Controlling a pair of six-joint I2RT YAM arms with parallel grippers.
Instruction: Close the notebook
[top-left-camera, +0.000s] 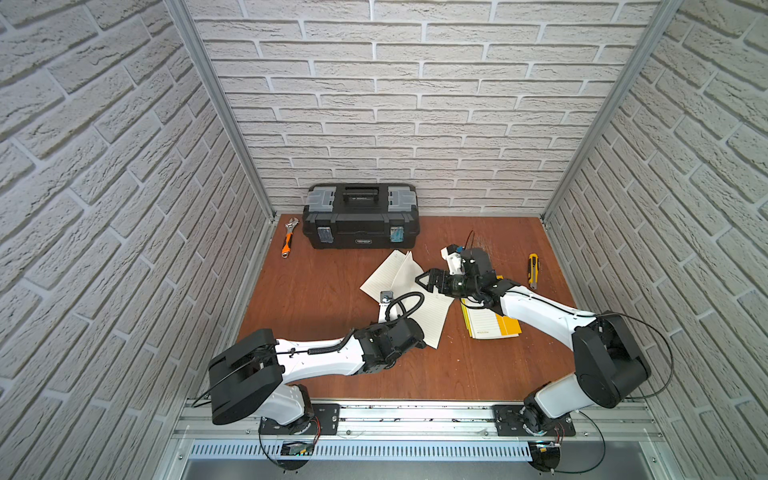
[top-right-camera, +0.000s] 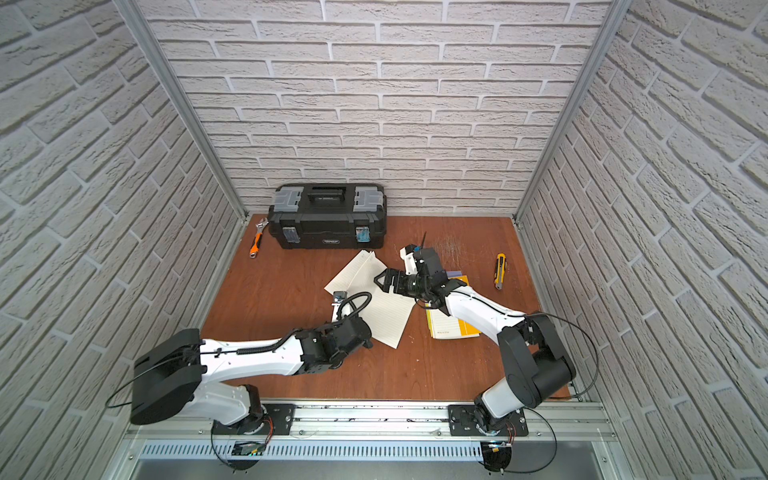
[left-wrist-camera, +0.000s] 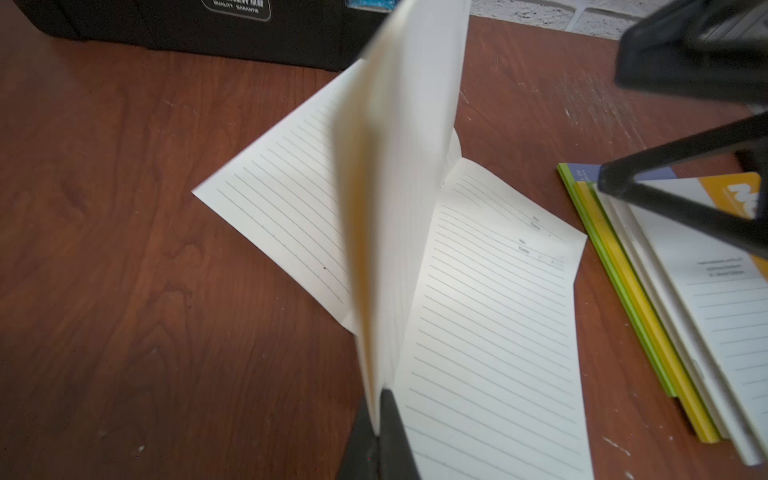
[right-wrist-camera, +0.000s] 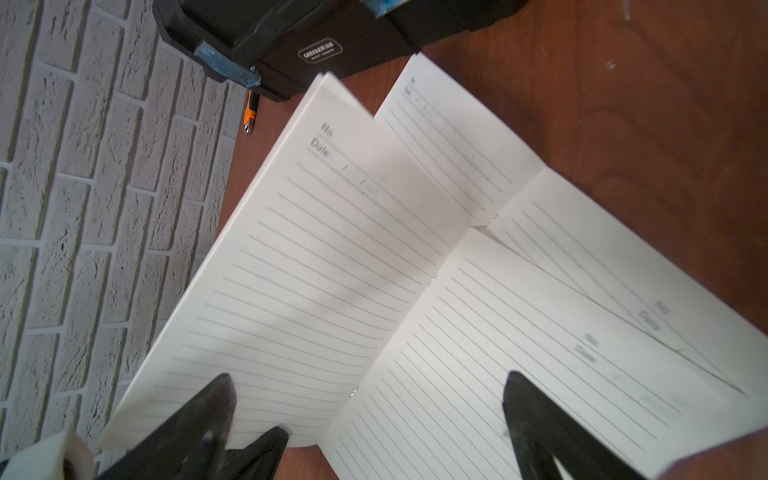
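— Where does it lie, in both top views?

— The open notebook with cream lined pages (top-left-camera: 432, 318) lies about midway across the reddish-brown wooden tabletop (top-left-camera: 316, 291). It is in front of the black plastic toolbox (top-left-camera: 360, 216), which stands against the back wall. Some leaves stand up from the fold. Just beside the notebook, on the robot's right, is a fanned stack of yellow and green notebooks (top-left-camera: 492, 324).

— And the arms?

— The white-and-black left arm (top-left-camera: 320, 353) reaches to the notebook's near corner, and its end is hidden under the wrist there. The right gripper (top-left-camera: 422, 279) hangs over the far part of the pages, jaws spread wide, with nothing between them. An orange-handled adjustable wrench (top-right-camera: 257, 240) lies to the left of the toolbox. A yellow-and-black utility knife (top-right-camera: 500, 271) lies well off to the right.

— The left wrist view?

— The left gripper (left-wrist-camera: 380, 434) is clamped on the near edge of a sheaf of leaves. The sheaf stands upright and is blurred, with a page lying flat on either side.

— The right wrist view?

— The two black fingers (right-wrist-camera: 216, 403) are far apart above the open spread. Whether one touches the raised leaf, I cannot tell.
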